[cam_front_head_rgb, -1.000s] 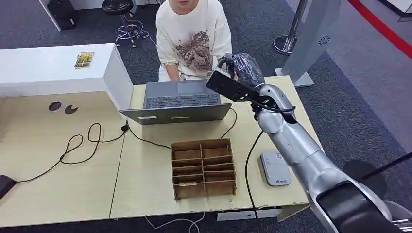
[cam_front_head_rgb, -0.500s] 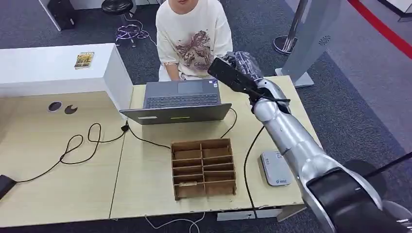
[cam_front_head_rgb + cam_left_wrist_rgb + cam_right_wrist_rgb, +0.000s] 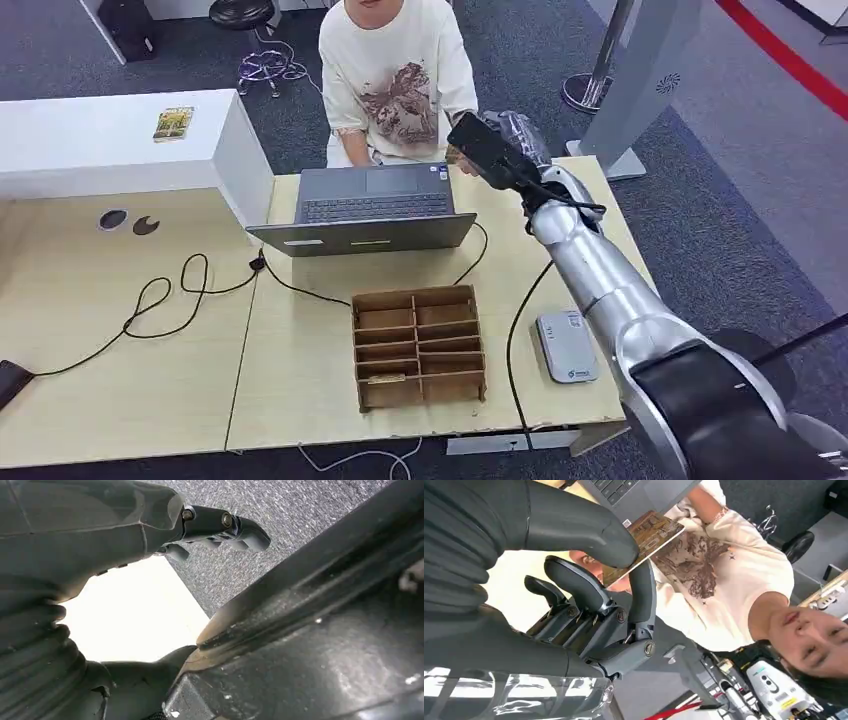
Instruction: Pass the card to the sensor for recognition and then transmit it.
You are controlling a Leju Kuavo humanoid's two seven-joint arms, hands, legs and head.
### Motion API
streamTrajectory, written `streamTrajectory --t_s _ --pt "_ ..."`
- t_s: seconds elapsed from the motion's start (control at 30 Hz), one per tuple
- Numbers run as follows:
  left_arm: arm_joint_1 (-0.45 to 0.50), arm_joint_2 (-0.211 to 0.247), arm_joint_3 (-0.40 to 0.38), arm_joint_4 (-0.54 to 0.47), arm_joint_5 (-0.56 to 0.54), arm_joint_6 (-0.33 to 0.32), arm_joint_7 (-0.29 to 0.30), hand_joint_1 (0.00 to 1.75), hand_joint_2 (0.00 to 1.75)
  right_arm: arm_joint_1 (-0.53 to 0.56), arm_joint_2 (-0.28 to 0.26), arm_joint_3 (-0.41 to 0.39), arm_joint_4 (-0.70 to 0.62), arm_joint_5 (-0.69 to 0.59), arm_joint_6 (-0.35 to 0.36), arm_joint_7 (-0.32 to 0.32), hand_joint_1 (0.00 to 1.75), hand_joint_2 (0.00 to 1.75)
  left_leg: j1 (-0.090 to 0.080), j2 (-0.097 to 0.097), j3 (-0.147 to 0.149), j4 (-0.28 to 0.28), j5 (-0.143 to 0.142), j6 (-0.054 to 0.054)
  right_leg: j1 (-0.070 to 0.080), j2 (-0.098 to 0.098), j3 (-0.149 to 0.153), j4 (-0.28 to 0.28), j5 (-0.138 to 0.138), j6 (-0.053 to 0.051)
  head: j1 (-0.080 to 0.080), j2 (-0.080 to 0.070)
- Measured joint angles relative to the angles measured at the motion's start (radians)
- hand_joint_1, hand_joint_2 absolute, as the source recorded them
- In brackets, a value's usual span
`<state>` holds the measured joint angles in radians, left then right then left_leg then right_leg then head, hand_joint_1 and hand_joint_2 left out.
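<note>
On the counter (image 3: 120, 330), from left: a black cable (image 3: 160, 300), a laptop (image 3: 365, 210), a cardboard tray (image 3: 418, 345) of compartments, then the grey sensor (image 3: 567, 346) near the right edge. A person (image 3: 395, 75) sits behind the laptop. The head view shows the right hand (image 3: 497, 145) raised beside the laptop's far right corner, the card hidden behind its wrist camera. The right wrist view shows the card (image 3: 644, 542) pinched between thumb and a finger (image 3: 642, 587), held in front of the person's shirt. The left hand (image 3: 90, 540) hangs above carpet; its fingers are open, holding nothing.
</note>
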<state>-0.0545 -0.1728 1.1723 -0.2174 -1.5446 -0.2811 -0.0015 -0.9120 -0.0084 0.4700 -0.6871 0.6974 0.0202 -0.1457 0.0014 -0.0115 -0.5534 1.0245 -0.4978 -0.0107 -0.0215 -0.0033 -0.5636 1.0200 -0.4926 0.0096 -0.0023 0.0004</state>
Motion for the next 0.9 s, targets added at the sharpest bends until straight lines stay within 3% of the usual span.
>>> streamTrajectory --t_s 0.57,0.6,0.63,0.67,0.7,0.9 --pt "-0.001 0.0 0.0 0.0 0.0 0.0 0.003 0.0 1.75 -0.002 0.011 -0.004 0.04 0.071 -0.034 0.04 1.71 1.75 0.0 0.0 0.0 0.0 0.0 0.0 0.0 0.0 0.0 0.0 0.0 0.0 0.0 0.0" --pt "-0.001 0.0 0.0 0.0 0.0 0.0 0.003 0.0 1.75 -0.002 0.011 -0.004 0.041 0.072 -0.034 0.04 1.34 1.75 0.0 0.0 0.0 0.0 0.0 0.0 0.0 0.0 0.0 0.0 0.0 0.0 0.0 0.0" --pt "-0.001 0.0 0.0 0.0 0.0 0.001 0.003 0.0 1.75 -0.002 0.011 -0.004 0.042 0.074 -0.034 0.04 0.33 1.75 0.0 0.0 0.0 0.0 0.0 0.0 0.0 0.0 0.0 0.0 0.0 0.0 0.0 0.0" --pt "-0.001 0.0 0.0 0.0 0.0 0.001 0.003 0.0 1.75 -0.002 0.011 -0.004 0.042 0.075 -0.034 0.04 0.33 1.75 0.0 0.0 0.0 0.0 0.0 0.0 0.0 0.0 0.0 0.0 0.0 0.0 0.0 0.0" --pt "-0.001 0.0 -0.001 0.0 0.0 0.001 0.003 0.0 1.75 -0.002 0.011 -0.004 0.043 0.075 -0.034 0.04 0.0 1.75 0.0 0.0 0.0 0.0 0.0 0.0 0.0 0.0 0.0 0.0 0.0 0.0 0.0 0.0" --pt "-0.001 0.0 -0.001 0.0 0.0 0.002 0.003 0.0 1.75 -0.002 0.011 -0.005 0.048 0.078 -0.045 0.046 0.0 1.75 0.0 0.0 0.0 0.0 0.0 0.0 0.0 0.0 0.0 0.0 0.0 0.0 0.0 0.0"
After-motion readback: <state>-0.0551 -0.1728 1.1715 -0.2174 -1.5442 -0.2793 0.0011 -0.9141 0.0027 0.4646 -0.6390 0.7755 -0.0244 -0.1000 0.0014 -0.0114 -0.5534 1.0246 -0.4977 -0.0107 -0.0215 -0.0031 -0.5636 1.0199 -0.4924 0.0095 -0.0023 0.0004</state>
